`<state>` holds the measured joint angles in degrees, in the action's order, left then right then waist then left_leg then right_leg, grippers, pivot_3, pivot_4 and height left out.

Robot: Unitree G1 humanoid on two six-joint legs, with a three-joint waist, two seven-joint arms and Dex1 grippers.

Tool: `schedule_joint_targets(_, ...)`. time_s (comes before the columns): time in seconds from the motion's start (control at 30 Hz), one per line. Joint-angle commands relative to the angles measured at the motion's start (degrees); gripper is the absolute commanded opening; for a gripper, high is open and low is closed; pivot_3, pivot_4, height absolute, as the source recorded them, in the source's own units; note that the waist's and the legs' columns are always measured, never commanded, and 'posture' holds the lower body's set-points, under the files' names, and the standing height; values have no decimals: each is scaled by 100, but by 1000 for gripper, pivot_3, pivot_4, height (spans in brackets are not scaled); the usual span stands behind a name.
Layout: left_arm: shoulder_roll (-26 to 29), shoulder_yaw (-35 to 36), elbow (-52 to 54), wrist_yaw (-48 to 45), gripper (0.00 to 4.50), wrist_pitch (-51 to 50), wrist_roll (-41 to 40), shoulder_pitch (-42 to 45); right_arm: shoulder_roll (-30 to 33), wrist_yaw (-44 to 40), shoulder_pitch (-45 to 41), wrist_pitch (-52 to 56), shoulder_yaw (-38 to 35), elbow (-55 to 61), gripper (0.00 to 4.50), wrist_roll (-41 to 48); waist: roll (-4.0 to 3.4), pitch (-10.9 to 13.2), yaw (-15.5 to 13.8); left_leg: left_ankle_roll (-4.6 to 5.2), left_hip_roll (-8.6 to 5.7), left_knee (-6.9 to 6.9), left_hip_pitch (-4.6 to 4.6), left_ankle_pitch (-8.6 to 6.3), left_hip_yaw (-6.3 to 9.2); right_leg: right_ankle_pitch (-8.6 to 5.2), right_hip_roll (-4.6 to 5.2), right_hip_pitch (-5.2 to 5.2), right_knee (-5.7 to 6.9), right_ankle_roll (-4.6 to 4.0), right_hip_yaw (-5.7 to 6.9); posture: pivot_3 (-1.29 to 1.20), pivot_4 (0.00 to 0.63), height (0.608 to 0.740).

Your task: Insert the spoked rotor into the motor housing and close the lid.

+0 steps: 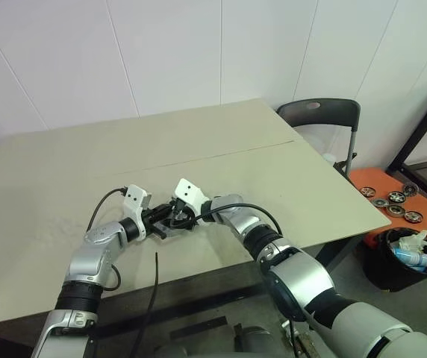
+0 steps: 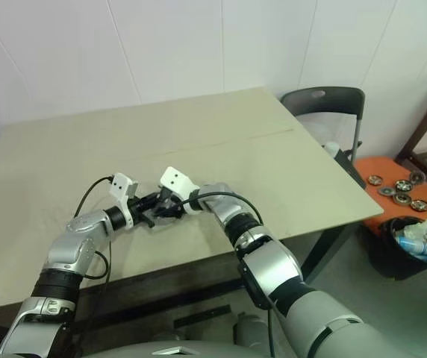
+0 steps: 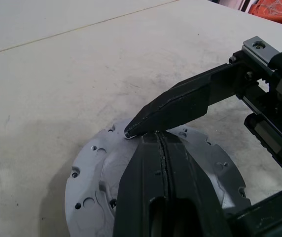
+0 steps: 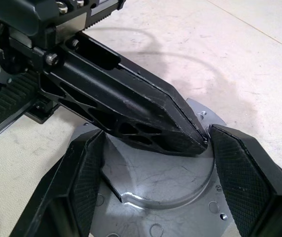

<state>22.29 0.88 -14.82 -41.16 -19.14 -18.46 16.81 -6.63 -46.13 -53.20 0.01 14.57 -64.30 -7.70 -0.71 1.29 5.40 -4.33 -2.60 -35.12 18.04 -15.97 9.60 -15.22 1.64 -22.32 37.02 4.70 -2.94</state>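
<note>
Lid [image 3: 96, 173], a flat round grey metal disc with small holes around its rim and a scratched, dull plain face, lies on the beige matte table [image 1: 198, 149], lower centre-left of the head view. Left gripper [image 3: 163, 148]: smooth black fingers pressed together, tips on the disc. Right gripper [image 4: 153, 173]: cross-hatched black pads spread apart, straddling the disc and the left fingers.

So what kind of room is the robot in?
Probably a plain workroom or lab: a big bare table against white panel walls, a folding chair, and spare metal wheels beside a bin.
</note>
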Motion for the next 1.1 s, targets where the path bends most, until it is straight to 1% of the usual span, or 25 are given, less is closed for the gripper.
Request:
schedule_joint_targets(0.03,16,-133,-170,-14,0,-106,177,-116,-83,-122,220,307,120,-309,4329,-128,-3,-1,0,0,0,0,-3,0,0,0,0,3,0,0,0,0,0,740)
schedule_joint_targets(0.07,16,-132,-167,-15,0,-107,177,-115,-94,-22,205,336,123,-321,4478,-153,-3,-1,0,0,0,0,-7,0,-1,0,0,7,1,1,0,0,0,740)
schedule_joint_targets(0.17,15,-119,-153,-21,0,-116,187,-117,-123,23,176,425,92,-341,4478,-132,-5,0,-1,0,0,-1,-20,0,0,-1,-2,17,9,0,0,0,0,740)
schedule_joint_targets(0.23,19,-109,-146,-19,0,-121,190,-124,-128,-39,151,464,52,-315,4478,-76,-9,3,-5,0,0,0,-44,0,0,-11,-4,43,9,-16,1,0,0,740)
schedule_joint_targets(0.37,35,-92,-107,-20,0,-137,181,-153,-89,-361,109,447,-22,-136,4478,58,-8,3,1,-1,1,-1,-63,-1,0,-14,-3,65,6,-19,3,0,0,740)
schedule_joint_targets(0.5,48,-66,-115,-22,0,-130,179,-164,-62,-532,-71,289,-351,114,4478,391,-3,7,2,-1,1,4,-55,-1,2,-12,-3,58,-1,-11,3,0,0,740)
schedule_joint_targets(0.57,45,-51,-116,-18,0,-130,176,-163,-60,-388,-192,-71,-615,258,4478,608,1,17,2,-1,1,6,-48,-1,2,-6,-2,49,-1,1,2,0,0,740)
schedule_joint_targets(0.67,36,-29,-123,-18,0,-123,172,-161,-39,-114,-430,-363,-922,349,4478,824,7,25,1,-1,3,4,-27,0,4,-4,-4,23,7,2,2,0,0,740)
schedule_joint_targets(0.73,29,-19,-128,-19,0,-124,164,-158,-12,-36,-542,-458,-1037,382,4478,898,9,27,1,-1,5,-4,11,1,7,-2,-8,-16,12,1,4,0,0,740)
schedule_joint_targets(0.83,20,-11,-132,-43,0,-132,153,-155,76,-64,-648,-516,-1135,465,4478,973,16,34,0,-2,4,-3,45,2,9,3,-5,-51,12,-4,3,0,0,740)
schedule_joint_targets(0.9,18,-6,-136,-66,0,-136,141,-153,153,-137,-668,-519,-1139,518,4478,982,24,41,0,-2,4,-1,61,1,8,14,-3,-67,9,-22,1,0,0,740)
schedule_joint_targets(1.1,69,21,-193,-105,0,-134,142,-126,417,-296,-688,-528,-1130,503,4478,969,26,43,-3,-3,2,-5,121,2,8,16,0,-119,8,-24,1,0,0,740)
